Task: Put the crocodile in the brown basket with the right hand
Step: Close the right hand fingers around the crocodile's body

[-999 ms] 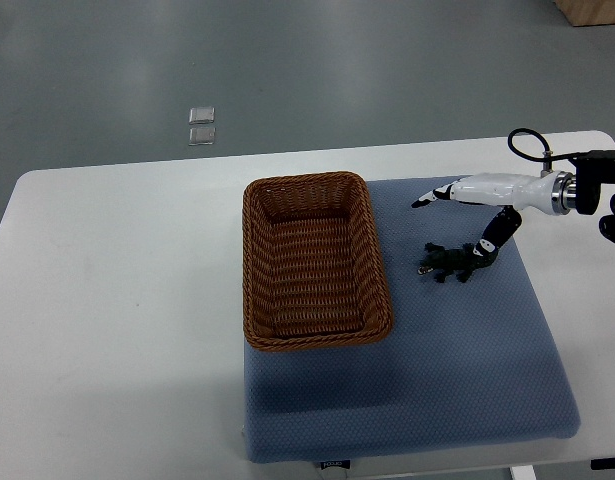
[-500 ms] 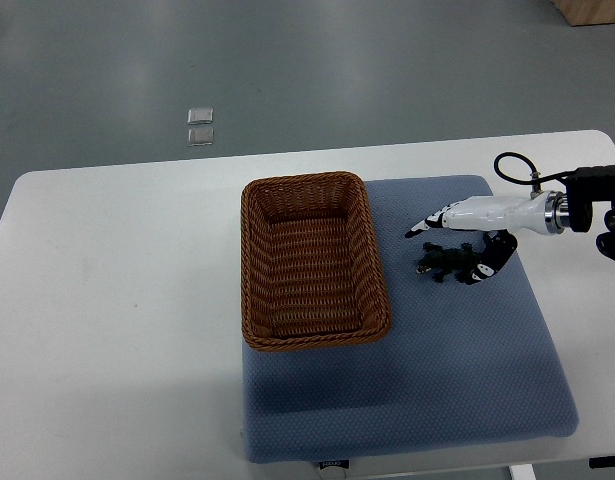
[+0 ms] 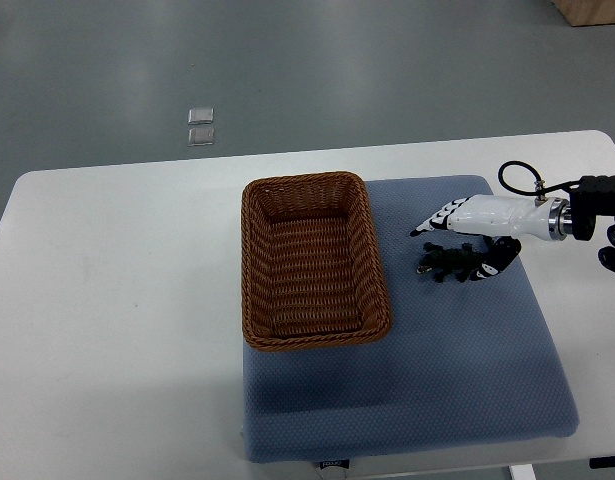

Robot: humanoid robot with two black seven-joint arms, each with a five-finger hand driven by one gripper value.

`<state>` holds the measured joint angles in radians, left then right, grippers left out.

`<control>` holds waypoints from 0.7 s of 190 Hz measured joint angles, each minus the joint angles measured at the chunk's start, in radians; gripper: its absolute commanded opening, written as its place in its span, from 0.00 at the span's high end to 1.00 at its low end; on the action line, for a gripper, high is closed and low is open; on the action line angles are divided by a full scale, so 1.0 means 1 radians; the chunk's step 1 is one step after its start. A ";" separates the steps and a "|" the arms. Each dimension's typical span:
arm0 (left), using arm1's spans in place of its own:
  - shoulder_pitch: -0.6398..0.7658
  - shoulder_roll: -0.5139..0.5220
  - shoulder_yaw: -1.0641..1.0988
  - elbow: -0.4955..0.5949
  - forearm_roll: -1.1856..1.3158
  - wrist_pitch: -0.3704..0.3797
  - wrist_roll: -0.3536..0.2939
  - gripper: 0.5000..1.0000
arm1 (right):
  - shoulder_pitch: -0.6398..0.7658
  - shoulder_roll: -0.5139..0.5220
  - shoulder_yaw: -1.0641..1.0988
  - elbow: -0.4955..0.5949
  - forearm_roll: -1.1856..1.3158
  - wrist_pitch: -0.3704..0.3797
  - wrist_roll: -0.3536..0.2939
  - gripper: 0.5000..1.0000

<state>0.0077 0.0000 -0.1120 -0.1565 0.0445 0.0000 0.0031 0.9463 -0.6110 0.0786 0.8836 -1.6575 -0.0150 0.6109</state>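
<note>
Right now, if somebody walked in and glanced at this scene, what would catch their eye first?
The empty brown basket stands out most, sitting mid-table on the left part of a blue mat. Just to its right, a small dark crocodile lies on the mat. The white right hand reaches over it from the picture's right edge.

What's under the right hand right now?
The crocodile lies on the blue mat under the right hand. Its end toward the basket and some legs show. Its other end is covered by the hand, so the grip cannot be judged.
</note>
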 measured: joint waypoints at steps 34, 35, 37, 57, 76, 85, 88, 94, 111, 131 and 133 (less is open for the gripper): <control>0.000 0.000 0.000 0.000 0.000 0.000 0.000 0.00 | -0.003 0.005 -0.005 -0.002 -0.023 -0.030 0.000 0.15; 0.000 0.000 0.000 0.000 0.000 0.000 0.000 0.00 | -0.003 0.005 -0.006 -0.002 -0.023 -0.031 0.000 0.15; 0.000 0.000 0.000 0.000 0.000 0.000 0.000 0.00 | -0.003 0.005 -0.007 -0.003 -0.024 -0.033 0.000 0.15; 0.000 0.000 0.000 0.000 0.000 0.000 0.000 0.00 | -0.003 0.008 -0.029 -0.016 -0.038 -0.058 0.000 0.15; 0.000 0.000 0.000 0.000 0.000 0.000 0.000 0.00 | -0.004 0.011 -0.037 -0.024 -0.049 -0.079 0.000 0.15; 0.000 0.000 0.000 0.000 0.000 0.000 0.000 0.00 | -0.004 0.013 -0.037 -0.025 -0.052 -0.085 0.000 0.15; 0.000 0.000 0.000 0.000 0.000 0.000 0.000 0.00 | -0.004 0.013 -0.037 -0.025 -0.053 -0.086 0.000 0.15; 0.000 0.000 0.000 0.000 0.000 0.000 0.000 0.00 | -0.004 0.014 -0.037 -0.025 -0.053 -0.089 0.000 0.15; 0.000 0.000 0.000 0.000 0.000 0.000 0.000 0.00 | -0.005 0.015 -0.037 -0.026 -0.054 -0.103 0.000 0.15; 0.000 0.000 0.000 0.000 0.000 0.000 0.000 0.00 | -0.010 0.022 -0.038 -0.026 -0.056 -0.111 0.000 0.15; 0.000 0.000 0.000 0.000 0.000 0.000 0.000 0.00 | -0.011 0.022 -0.038 -0.026 -0.056 -0.111 0.000 0.15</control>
<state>0.0076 0.0000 -0.1120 -0.1565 0.0445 0.0000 0.0031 0.9354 -0.5887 0.0404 0.8579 -1.7137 -0.1263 0.6109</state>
